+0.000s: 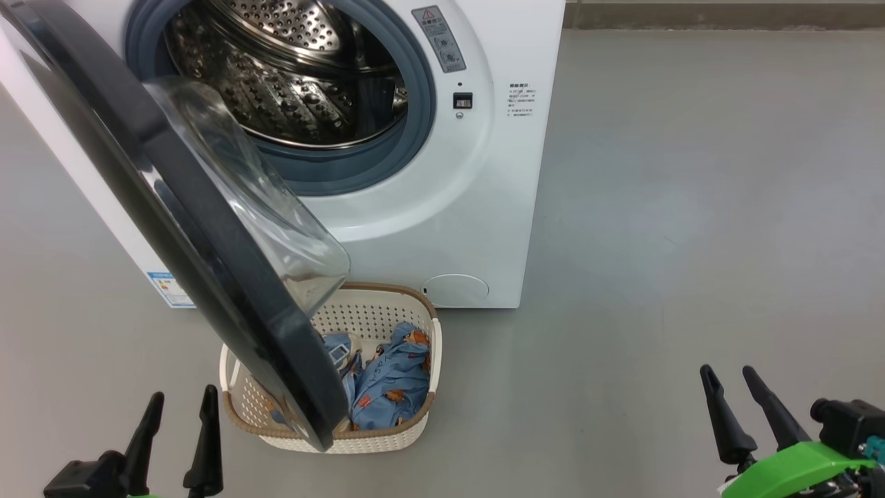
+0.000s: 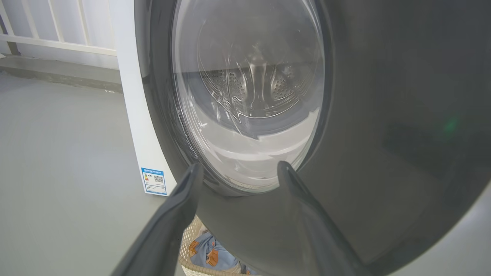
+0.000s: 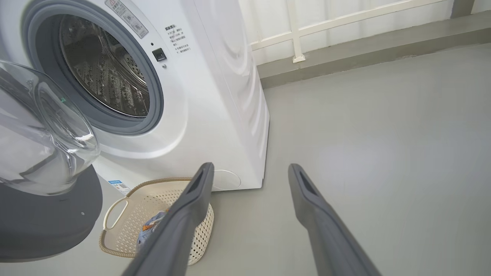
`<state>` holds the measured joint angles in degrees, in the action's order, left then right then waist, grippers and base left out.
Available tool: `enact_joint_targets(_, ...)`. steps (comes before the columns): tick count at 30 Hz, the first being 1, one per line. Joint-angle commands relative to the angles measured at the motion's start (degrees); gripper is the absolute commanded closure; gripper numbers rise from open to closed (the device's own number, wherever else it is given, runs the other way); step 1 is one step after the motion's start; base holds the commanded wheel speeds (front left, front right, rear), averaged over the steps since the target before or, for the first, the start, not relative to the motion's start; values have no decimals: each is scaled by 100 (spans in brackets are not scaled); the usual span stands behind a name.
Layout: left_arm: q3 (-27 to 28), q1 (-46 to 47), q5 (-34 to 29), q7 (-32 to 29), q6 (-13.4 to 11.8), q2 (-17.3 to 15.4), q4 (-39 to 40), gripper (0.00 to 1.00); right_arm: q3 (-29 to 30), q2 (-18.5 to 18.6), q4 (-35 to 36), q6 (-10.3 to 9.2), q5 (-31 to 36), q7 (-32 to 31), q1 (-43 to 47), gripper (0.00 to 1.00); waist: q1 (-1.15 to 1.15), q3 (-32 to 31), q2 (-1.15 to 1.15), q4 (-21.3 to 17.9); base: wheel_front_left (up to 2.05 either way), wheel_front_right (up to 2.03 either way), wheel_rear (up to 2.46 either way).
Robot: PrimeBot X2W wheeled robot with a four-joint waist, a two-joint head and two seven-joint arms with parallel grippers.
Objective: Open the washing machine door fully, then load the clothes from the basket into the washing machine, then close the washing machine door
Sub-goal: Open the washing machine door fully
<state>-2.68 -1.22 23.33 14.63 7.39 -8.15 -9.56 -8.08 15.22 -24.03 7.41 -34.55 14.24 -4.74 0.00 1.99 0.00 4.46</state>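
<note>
Low on the washing machine [image 1: 429, 228] sits a blue label [image 2: 154, 181], lettering unreadable.

The right gripper [image 1: 727, 370] and left gripper [image 1: 183, 393] each carry two long, tapering fingers [image 3: 326, 230], matte dark grey to black (close up, a shallow slot near each tip). Behind the right pair sits a bright green housing [image 1: 795, 467] with a boxy black module [image 1: 847, 422] beside it. Behind the left pair is an angular black base [image 1: 83, 477].
</note>
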Motion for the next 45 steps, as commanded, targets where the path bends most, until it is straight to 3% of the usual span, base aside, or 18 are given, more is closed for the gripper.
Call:
enact_joint_targets(1, 237, 129, -34, 37, 10, -99, 146, 0, -50, 35, 78, 8, 135, 75, 53, 0, 0, 19, 0, 1, 0, 0, 0)
enact_joint_targets(16, 251, 151, -63, 37, 10, -68, 150, 0, 38, -73, 129, 8, 254, 75, 67, 0, 0, 30, 0, -13, 0, 0, 0)
enact_joint_targets(18, 255, 156, -64, 37, 10, -53, 141, 67, 39, -76, 140, 8, 260, 75, 66, 0, 0, 29, 0, 0, 0, 0, 0)
enact_joint_targets(19, 277, 164, -42, 37, 10, -29, 141, 96, 41, -76, 147, 8, 260, 75, 66, 0, 0, 30, 0, 7, 0, 0, 0)
enact_joint_targets(20, 293, 176, -21, 37, 10, -10, 145, 100, 42, -75, 152, 8, 261, 75, 66, 0, 0, 31, 0, 15, 0, 0, 0)
enact_joint_targets(28, 574, 395, 121, 37, 10, 25, 569, 100, 65, -72, 187, 8, 275, 75, 89, 0, 0, 19, 0, 99, 0, 0, 0)
enact_joint_targets(37, 887, 682, 13, 37, 10, 42, 1871, 100, 86, -76, 233, 8, 295, 75, 139, 0, 0, -32, 0, 175, 0, 0, 0)
enact_joint_targets(45, 99, 910, -313, -115, 10, 56, 3126, 100, 106, -84, 249, 8, 288, 75, 174, 0, 0, -44, 0, 219, 0, 0, 0)
